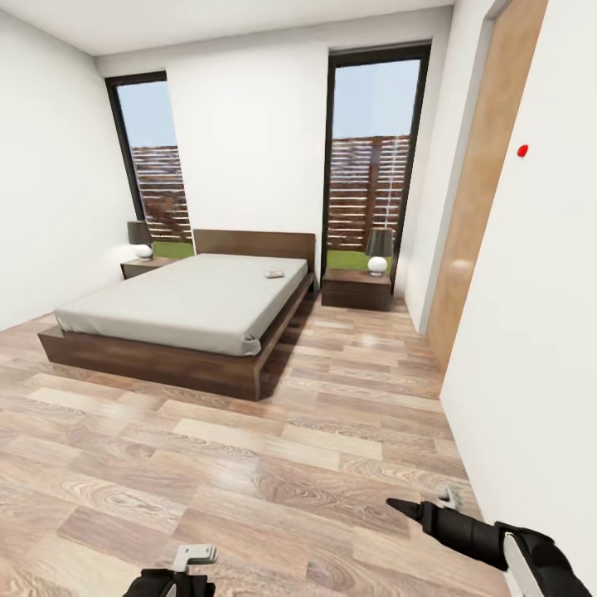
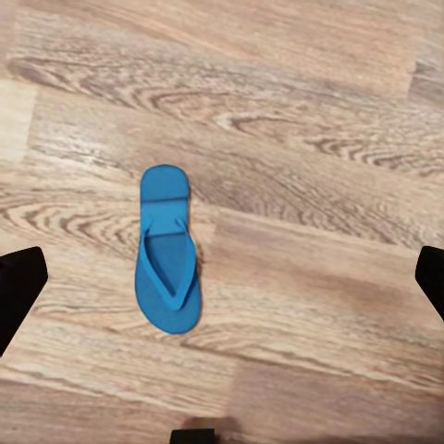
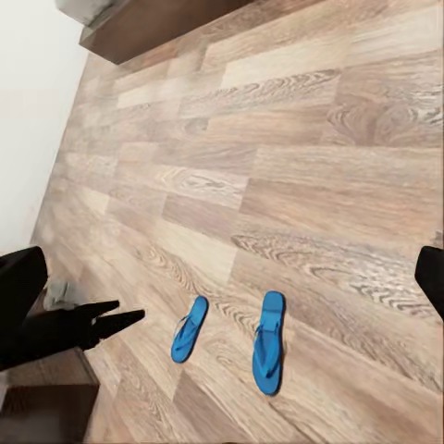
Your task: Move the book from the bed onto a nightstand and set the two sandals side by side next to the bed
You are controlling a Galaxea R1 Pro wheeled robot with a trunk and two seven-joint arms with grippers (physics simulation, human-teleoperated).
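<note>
1. Nothing of the task looks done yet. A small flat object [image 1: 274, 274], likely the book, lies on the grey mattress of the bed [image 1: 182, 311] near the headboard; too small to read.
2. Nightstands stand at either side of the bed: one at the left [image 1: 143, 266], one at the right [image 1: 356, 289], each with a lamp on top.
3. The two blue sandals lie on the plank floor [image 1: 249, 464], well apart from the bed: one [image 2: 166, 250] under the left wrist camera, and the pair [image 3: 191, 329] [image 3: 267, 341] near each other in the right wrist view.
4. The left gripper [image 1: 192, 557] holds nothing; its jaws stand wide, over the sandal.
5. The right gripper [image 1: 427, 502] is empty, jaws spread.
</note>
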